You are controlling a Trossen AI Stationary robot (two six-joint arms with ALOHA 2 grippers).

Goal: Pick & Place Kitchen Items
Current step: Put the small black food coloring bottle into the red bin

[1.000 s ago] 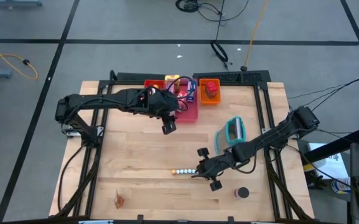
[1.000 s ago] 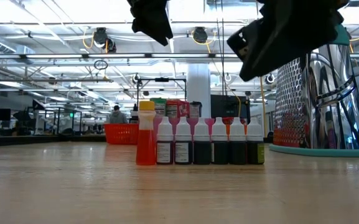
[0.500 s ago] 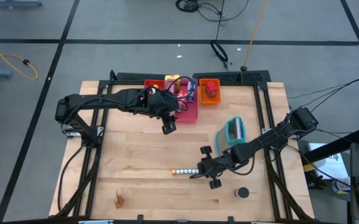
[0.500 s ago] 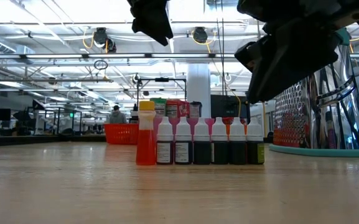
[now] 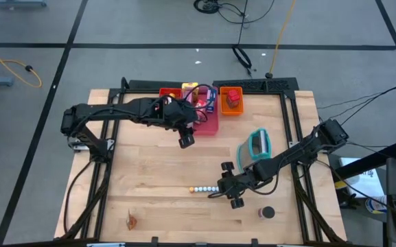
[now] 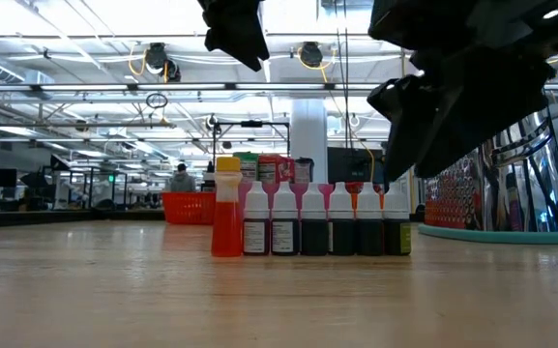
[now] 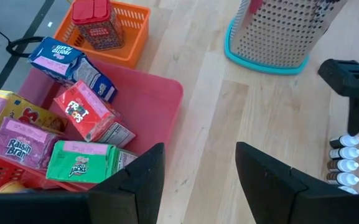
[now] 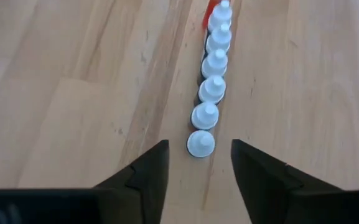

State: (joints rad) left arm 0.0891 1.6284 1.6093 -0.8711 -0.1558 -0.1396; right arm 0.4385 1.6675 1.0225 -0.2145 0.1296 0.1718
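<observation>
My right gripper (image 8: 195,171) hangs with jaws open just right of the bottles (image 8: 211,81) on the tabletop (image 5: 149,171). Their row runs straight away from that gripper, leftward. My left gripper (image 7: 198,180), jaws open, waits far off by the pink tray (image 7: 148,106).

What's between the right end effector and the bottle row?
Nothing visible. The right end effector is open, its fingers either side of the line of the bottle row, the nearest white cap just ahead with bare wood around it. The left end effector waits near the pink tray.
</observation>
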